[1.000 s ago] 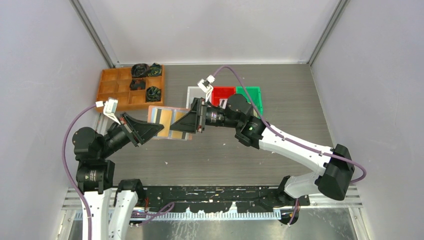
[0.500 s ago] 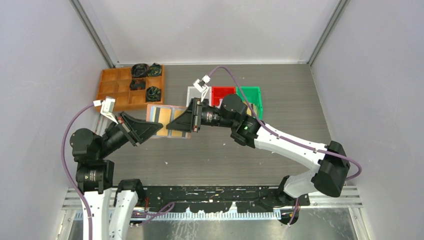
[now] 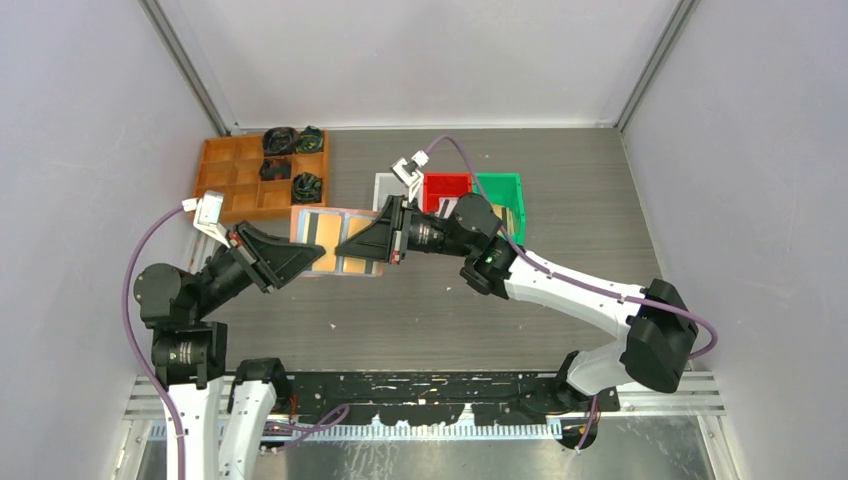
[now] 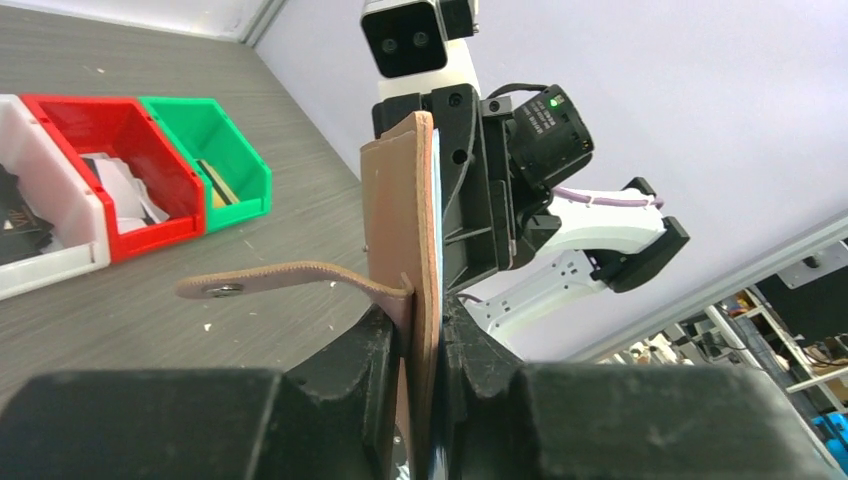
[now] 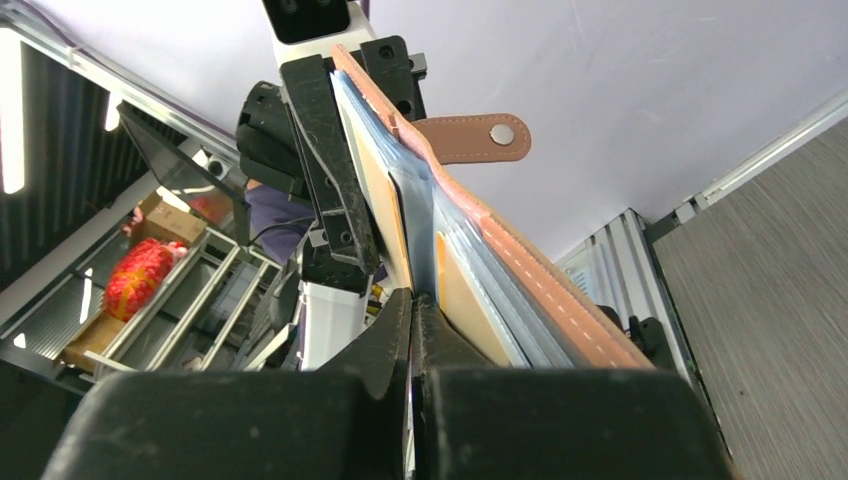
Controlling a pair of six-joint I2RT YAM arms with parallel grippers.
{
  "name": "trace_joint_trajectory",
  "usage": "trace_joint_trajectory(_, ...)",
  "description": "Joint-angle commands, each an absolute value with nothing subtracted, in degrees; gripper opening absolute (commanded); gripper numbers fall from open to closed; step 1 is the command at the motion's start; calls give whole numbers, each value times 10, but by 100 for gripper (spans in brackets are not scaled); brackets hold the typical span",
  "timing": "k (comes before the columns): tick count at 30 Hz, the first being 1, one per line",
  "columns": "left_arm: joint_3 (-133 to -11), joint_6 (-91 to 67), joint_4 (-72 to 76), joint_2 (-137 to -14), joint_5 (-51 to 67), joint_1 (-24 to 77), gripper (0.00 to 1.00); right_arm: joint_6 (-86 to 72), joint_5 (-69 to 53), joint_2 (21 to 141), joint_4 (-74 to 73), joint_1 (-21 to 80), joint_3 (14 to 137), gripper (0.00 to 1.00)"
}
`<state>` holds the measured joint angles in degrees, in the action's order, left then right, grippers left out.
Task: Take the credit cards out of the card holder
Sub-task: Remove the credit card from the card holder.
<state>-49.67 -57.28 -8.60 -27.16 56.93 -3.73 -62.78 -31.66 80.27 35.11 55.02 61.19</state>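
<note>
Arms reach toward each other, left gripper (image 3: 316, 257) and right gripper (image 3: 343, 248) nearly tip-to-tip, both clamped closed.

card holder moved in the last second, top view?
Yes, slightly. The card holder has shifted up and left, closer to the wooden tray.

the tan leather card holder (image 3: 318, 222) hangs above the table, spread open, pinched by the left gripper (image 4: 422, 325), with the right gripper's closed tips at the cards and sleeves. its snap strap (image 4: 262, 281) dangles loose. orange credit cards (image 5: 375, 195) sit inside clear sleeves.
</note>
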Motion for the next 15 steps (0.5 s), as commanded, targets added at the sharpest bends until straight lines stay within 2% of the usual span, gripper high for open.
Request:
trace_joint_trajectory(1, -495, -613, -32, -271, 615, -32, 22, -655, -313, 785, 451, 557, 609, 1)
trace_joint_trajectory(6, -497, -616, -32, -272, 614, -32, 29, -648, -306, 782, 445, 560, 602, 1)
trace_joint_trajectory(9, -497, -618, -30, -273, 613, -32, 28, -634, -305, 779, 429, 563, 602, 1)
trace_joint_trajectory(13, -499, -621, -29, -276, 607, -32, 17, -628, -303, 777, 419, 564, 602, 1)
trace_joint_trajectory(15, -500, -622, -29, -276, 604, -32, 12, -627, -300, 776, 419, 564, 600, 11)
